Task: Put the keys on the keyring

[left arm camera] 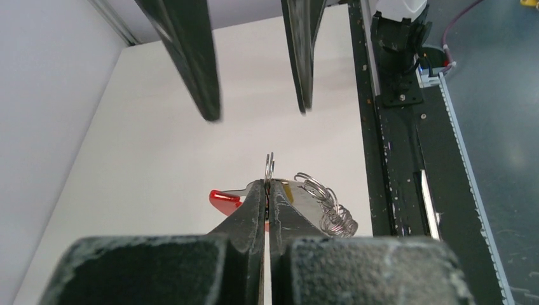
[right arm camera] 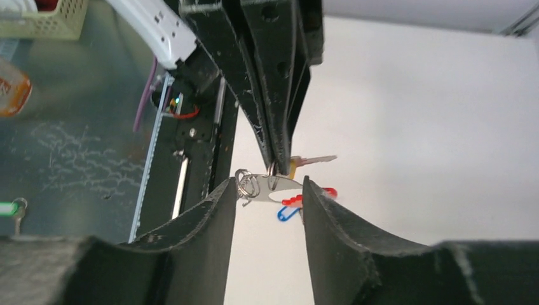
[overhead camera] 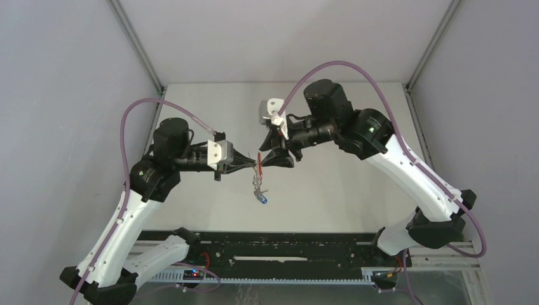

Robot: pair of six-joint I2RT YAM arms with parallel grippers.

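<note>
A: Top view: left gripper [overhead camera: 255, 166] clamps the keyring [overhead camera: 257, 182], blue key [overhead camera: 263, 199] dangling below its tips

B: Left wrist view: same clamp, on a wire ring

A: Right wrist view: right gripper [right arm camera: 270, 185] spread astride the keyring; yellow key [right arm camera: 295, 166] by the left tips, threading unclear

White links [overhead camera: 117, 222], black joints [overhead camera: 173, 136], purple cables [overhead camera: 337, 62], scuffed black left hand [left arm camera: 267, 184]

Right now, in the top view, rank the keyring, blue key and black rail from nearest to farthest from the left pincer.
1. The keyring, clamped in the left pincer.
2. The blue key, at the keyring's end away from the pincer.
3. The black rail, along the near edge of the table.
</note>
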